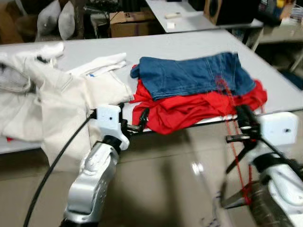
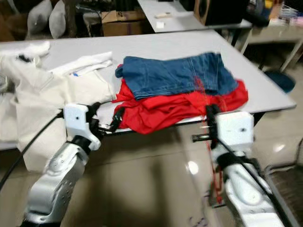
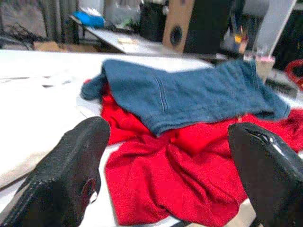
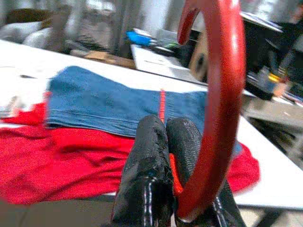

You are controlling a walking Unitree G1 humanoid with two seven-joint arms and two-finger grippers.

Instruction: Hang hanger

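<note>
Because the thin red plastic hanger (image 4: 215,94) must be carried to a rail, the right gripper (image 4: 165,156) pinches it with fingers closed, while the left gripper (image 3: 165,170) waits spread wide at the grey counter (image 1: 189,45) edge.

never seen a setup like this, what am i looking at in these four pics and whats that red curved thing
This is a humanoid robot with two silver arms, each ending in a gripper with two black fingers. The two wide pictures come from a stereo camera on its head, looking down at a grey table. The other two come from cameras on its wrists, looking along the fingers.

On the table lie blue jeans on top of a red garment, with cream clothing beside them.

The left gripper is open, pointing at the red garment near the table edge. The right gripper is shut on a red hanger; the curved thing is its hook, and the rest hangs down below the gripper.
</note>
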